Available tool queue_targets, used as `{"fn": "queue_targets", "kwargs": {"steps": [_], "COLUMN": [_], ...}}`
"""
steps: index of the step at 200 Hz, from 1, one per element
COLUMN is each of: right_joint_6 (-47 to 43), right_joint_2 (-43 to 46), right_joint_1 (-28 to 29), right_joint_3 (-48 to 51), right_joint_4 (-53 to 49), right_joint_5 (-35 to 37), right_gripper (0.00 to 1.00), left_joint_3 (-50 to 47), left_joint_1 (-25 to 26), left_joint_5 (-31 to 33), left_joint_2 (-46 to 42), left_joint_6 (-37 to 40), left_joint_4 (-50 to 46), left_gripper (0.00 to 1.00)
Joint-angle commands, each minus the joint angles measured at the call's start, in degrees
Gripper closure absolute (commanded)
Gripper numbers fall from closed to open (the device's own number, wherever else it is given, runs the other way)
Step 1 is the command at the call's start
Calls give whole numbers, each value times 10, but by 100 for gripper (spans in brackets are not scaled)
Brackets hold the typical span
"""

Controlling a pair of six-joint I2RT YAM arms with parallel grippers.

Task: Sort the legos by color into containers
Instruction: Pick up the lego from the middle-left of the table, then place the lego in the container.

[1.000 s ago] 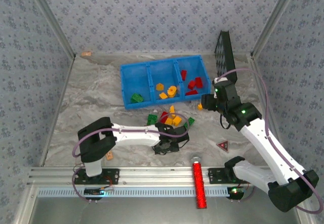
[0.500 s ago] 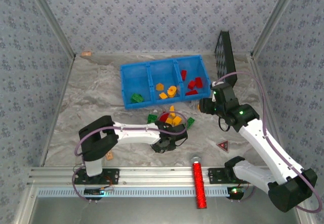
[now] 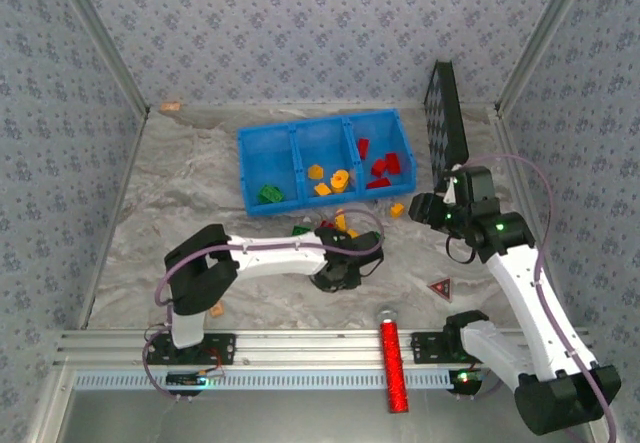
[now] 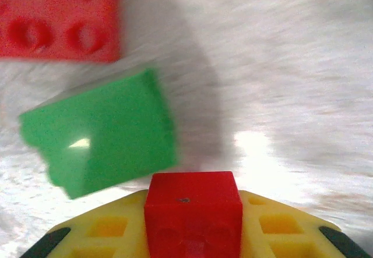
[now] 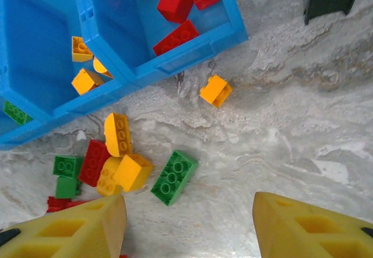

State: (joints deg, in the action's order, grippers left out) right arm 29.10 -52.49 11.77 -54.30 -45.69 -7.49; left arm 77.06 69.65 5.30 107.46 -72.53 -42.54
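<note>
My left gripper [image 4: 192, 234] is shut on a small red brick [image 4: 192, 202], low over the table beside a green brick [image 4: 99, 133] and another red brick [image 4: 58, 16]. From above, the left gripper [image 3: 342, 263] sits at the near edge of the loose pile of legos [image 3: 335, 228]. The blue tray [image 3: 325, 128] holds green [image 3: 270, 194], orange [image 3: 330, 178] and red [image 3: 380, 168] bricks, one colour per compartment. My right gripper [image 3: 425, 206] is open and empty. It hovers above bare table, with an orange brick [image 5: 215, 90] further ahead.
A black and grey checkered board [image 3: 445, 123] leans at the back right. A red triangular piece [image 3: 439, 286] and a red glittery cylinder [image 3: 393, 358] lie near the front. A tan block [image 3: 215, 310] lies by the left arm's base. Walls enclose the table.
The left gripper closed on the red brick and shifted slightly right. The right gripper drew back to the right, away from the loose orange brick.
</note>
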Motion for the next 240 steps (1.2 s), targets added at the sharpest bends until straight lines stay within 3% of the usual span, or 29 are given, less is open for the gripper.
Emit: {"fn": "queue_targets", "kwargs": {"steps": [1,49,99,151,240], "right_joint_6": [43,59,65,81,97], "right_joint_2": [4,14,16,6,-35], "right_joint_1": [-22,-28,-26,-21,22], "right_joint_3": [38,107,147,165,143], "right_joint_4": [-21,28,47,57,68], "right_joint_5": [-58,-83,-81,-73,-47], "right_gripper": [39,35,33,33,33], "left_joint_3": [77,219,424,624,755], "left_joint_1": [-26,-93,-154,-179,-197], "left_joint_5": [7,20,44,50,48], "left_joint_2": [-4,34,154,289,422], "left_joint_6": [61,148,224,252,239], "left_joint_4": [-23,-5,7,-22,15], "left_gripper": [73,73,74,74,71]}}
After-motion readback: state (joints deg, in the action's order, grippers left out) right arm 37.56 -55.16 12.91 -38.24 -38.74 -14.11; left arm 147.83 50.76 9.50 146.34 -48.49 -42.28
